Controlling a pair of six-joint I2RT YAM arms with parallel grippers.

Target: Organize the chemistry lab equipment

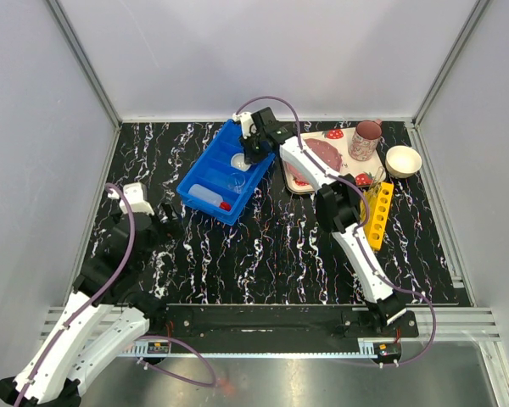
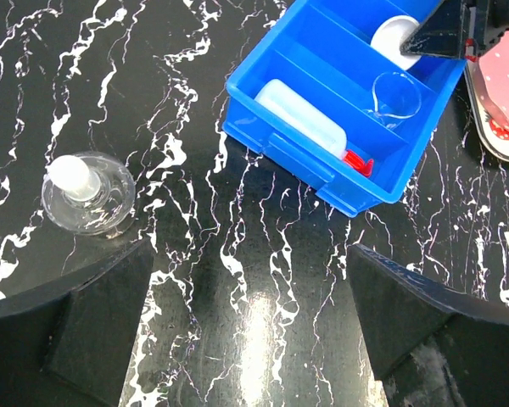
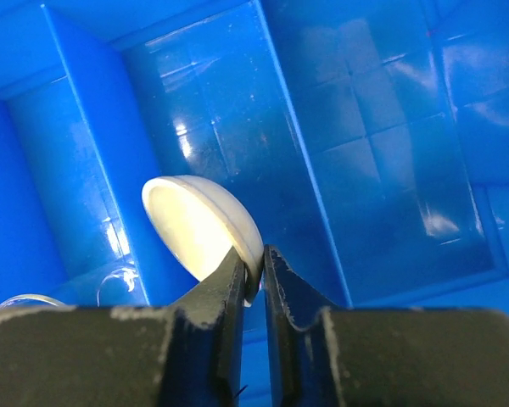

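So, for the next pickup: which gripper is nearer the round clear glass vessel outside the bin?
Left gripper, open well above the table; right gripper is over the blue plastic bin, pinching a white round dish.

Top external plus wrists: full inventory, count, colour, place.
blue plastic divided bin: 1, blue, table centre-left
translucent white squeeze bottle with red nozzle: 1, lying in bin
small clear glass beaker: 1, clear, in bin, next compartment
round clear glass vessel with white centre: 1, on table left of bin
tiny white round dish: 1, white, tilted over bin, rim pinched
yellow holed rack: 1, yellow, table right
strawberry-print tray: 1, pink-white, right of bin
pink mug: 1, tray's far-right corner
cream bowl: 1, table, right of tray
left arm: jaws open over table
right arm: jaws shut on dish
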